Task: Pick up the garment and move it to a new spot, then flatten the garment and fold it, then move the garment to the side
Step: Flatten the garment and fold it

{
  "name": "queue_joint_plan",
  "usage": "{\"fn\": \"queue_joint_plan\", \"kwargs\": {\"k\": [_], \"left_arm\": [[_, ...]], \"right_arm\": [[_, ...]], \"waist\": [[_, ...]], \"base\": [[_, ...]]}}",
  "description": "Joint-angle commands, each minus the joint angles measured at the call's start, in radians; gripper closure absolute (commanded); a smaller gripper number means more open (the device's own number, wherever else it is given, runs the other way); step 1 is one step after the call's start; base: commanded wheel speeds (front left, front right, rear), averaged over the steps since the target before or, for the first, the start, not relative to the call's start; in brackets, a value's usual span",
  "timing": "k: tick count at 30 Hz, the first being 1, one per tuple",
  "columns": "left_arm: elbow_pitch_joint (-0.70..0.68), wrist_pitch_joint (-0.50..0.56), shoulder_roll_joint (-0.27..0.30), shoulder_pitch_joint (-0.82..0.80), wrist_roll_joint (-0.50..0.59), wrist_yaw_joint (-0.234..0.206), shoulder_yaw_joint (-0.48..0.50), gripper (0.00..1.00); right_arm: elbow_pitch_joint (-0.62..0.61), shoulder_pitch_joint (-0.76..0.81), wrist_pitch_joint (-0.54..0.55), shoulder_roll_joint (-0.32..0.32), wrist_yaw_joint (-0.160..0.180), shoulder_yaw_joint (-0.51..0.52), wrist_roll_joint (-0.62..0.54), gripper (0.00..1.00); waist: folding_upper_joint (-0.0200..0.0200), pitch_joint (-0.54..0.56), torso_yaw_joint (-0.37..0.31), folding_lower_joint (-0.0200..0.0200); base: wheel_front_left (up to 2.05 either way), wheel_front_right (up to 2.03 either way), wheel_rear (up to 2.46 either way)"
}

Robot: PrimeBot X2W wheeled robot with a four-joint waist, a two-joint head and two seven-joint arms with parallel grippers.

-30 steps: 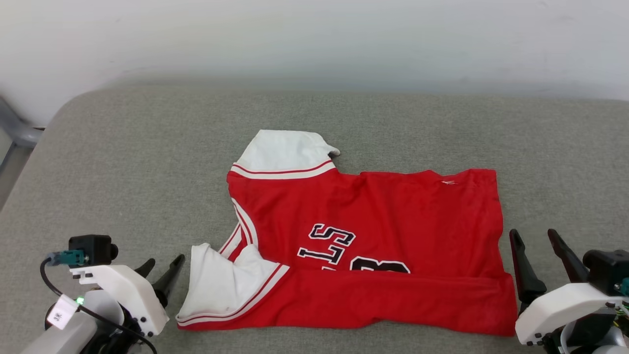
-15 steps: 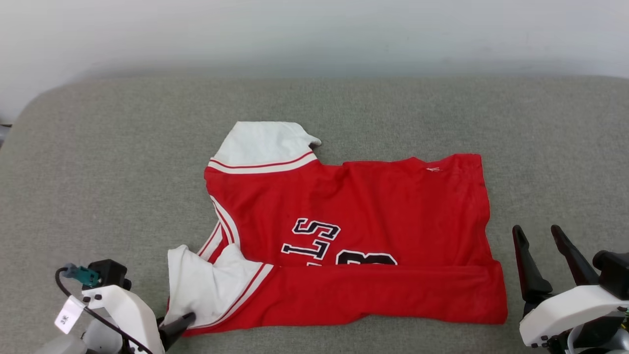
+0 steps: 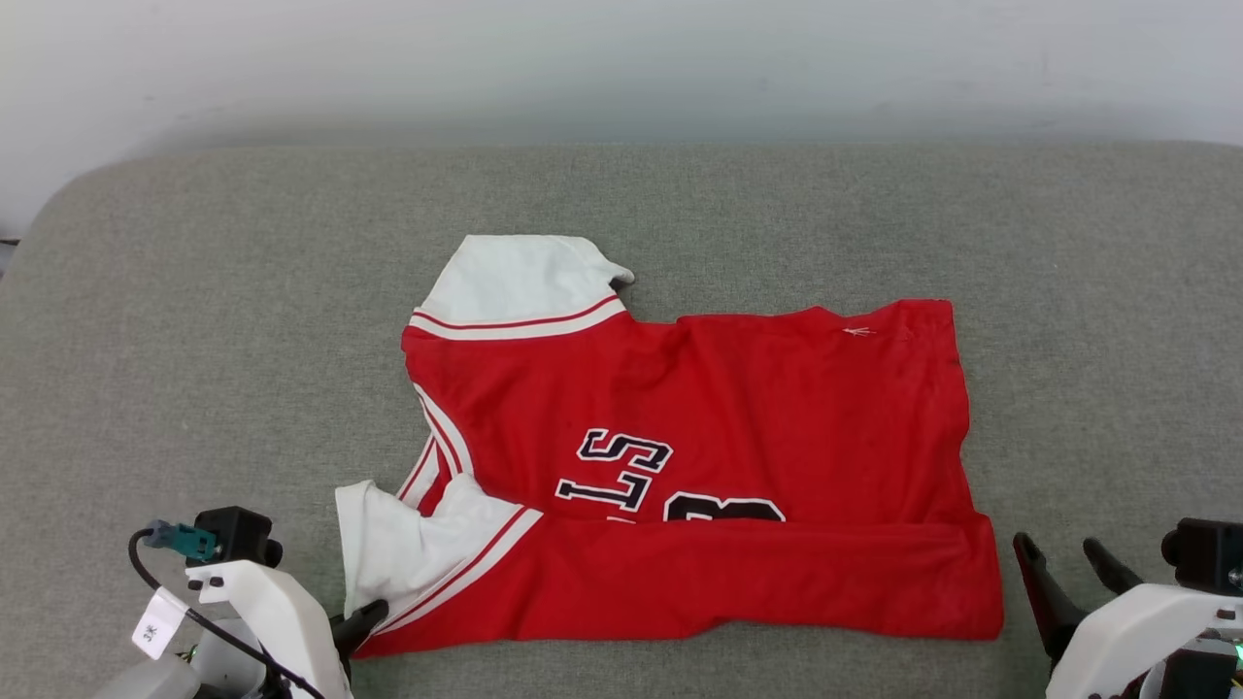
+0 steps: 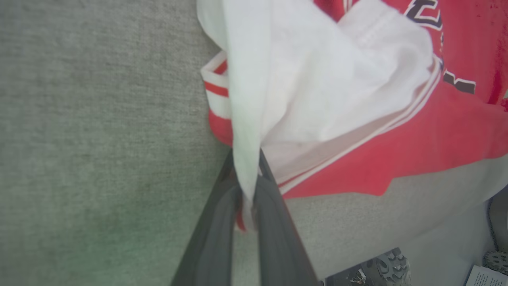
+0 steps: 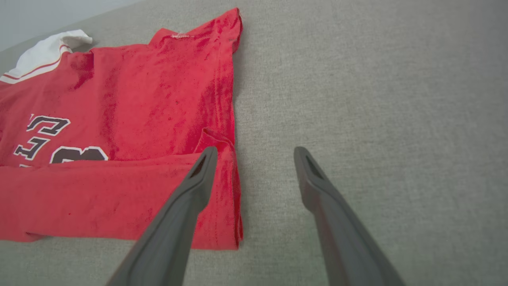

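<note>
The garment (image 3: 719, 427), a red jersey shirt with white sleeves and black-and-white lettering, lies partly folded on the grey cushion; its near long edge is folded over. My left gripper (image 3: 364, 618) is at the shirt's near left corner, shut on the white sleeve's edge. In the left wrist view the white cloth (image 4: 317, 79) is pinched between the two dark fingers (image 4: 274, 206). My right gripper (image 3: 1063, 563) stands open just right of the shirt's near right corner (image 5: 232, 222). In the right wrist view one finger (image 5: 198, 174) hovers over the red hem, the other over bare cushion.
The grey cushion (image 3: 194, 320) runs wide to the left, right and behind the shirt, ending at a pale wall (image 3: 621, 58). Its near edge and the floor beyond, with a shoe (image 4: 373, 270), show in the left wrist view.
My left gripper moved in to the near left sleeve and closed on it. My right gripper dropped lower in the head view, still open. The camera shifted early on, then held nearly still.
</note>
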State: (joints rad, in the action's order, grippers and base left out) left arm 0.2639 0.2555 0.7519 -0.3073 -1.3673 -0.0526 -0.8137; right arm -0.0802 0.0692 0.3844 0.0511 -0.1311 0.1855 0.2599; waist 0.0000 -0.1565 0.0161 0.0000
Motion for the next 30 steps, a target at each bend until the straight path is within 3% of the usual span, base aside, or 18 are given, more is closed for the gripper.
{"fn": "queue_joint_plan", "kwargs": {"k": [1, 5, 9, 20, 21, 23, 30], "left_arm": [[-0.006, -0.008, -0.002, 0.004, 0.007, -0.002, -0.003, 1.00], [-0.054, -0.044, 0.027, 0.000, 0.032, -0.017, 0.015, 1.00], [-0.119, -0.057, 0.052, -0.016, 0.056, -0.040, 0.024, 1.00], [-0.193, -0.064, 0.063, -0.027, 0.072, -0.067, 0.029, 1.00], [-0.193, -0.063, 0.062, -0.024, 0.070, -0.068, 0.029, 1.00], [-0.190, -0.064, 0.061, -0.018, 0.070, -0.068, 0.029, 1.00], [-0.196, -0.084, 0.058, 0.006, 0.072, -0.081, 0.026, 1.00]], "right_arm": [[0.000, 0.010, 0.031, -0.001, 0.001, 0.008, 0.002, 0.00], [-0.001, 0.019, 0.229, 0.020, 0.001, 0.015, 0.018, 0.00], [-0.003, -0.015, 0.344, 0.035, 0.001, -0.013, 0.030, 0.00], [0.182, -0.105, 0.447, 0.035, 0.000, -0.125, 0.061, 0.00], [0.199, -0.106, 0.454, 0.030, 0.000, -0.132, 0.070, 0.51], [0.214, -0.111, 0.453, 0.023, -0.001, -0.143, 0.082, 1.00], [0.167, -0.113, 0.436, 0.050, 0.000, -0.123, 0.092, 1.00]], "waist": [[0.0000, 0.011, 0.008, 0.0000], [0.0000, 0.016, 0.019, 0.0000], [0.0000, -0.005, 0.032, 0.0000], [0.0000, -0.070, 0.053, 0.0000], [0.0000, -0.071, 0.054, 0.0000], [0.0000, -0.071, 0.056, 0.0000], [0.0000, -0.017, 0.063, 0.0000]], "base": [[0.00, 0.00, 0.00], [0.00, 0.00, 0.00], [0.00, 0.00, 0.00], [0.00, 0.00, 0.00], [0.00, 0.00, 0.00], [0.00, 0.00, 0.00], [0.00, 0.00, 0.00]]}}
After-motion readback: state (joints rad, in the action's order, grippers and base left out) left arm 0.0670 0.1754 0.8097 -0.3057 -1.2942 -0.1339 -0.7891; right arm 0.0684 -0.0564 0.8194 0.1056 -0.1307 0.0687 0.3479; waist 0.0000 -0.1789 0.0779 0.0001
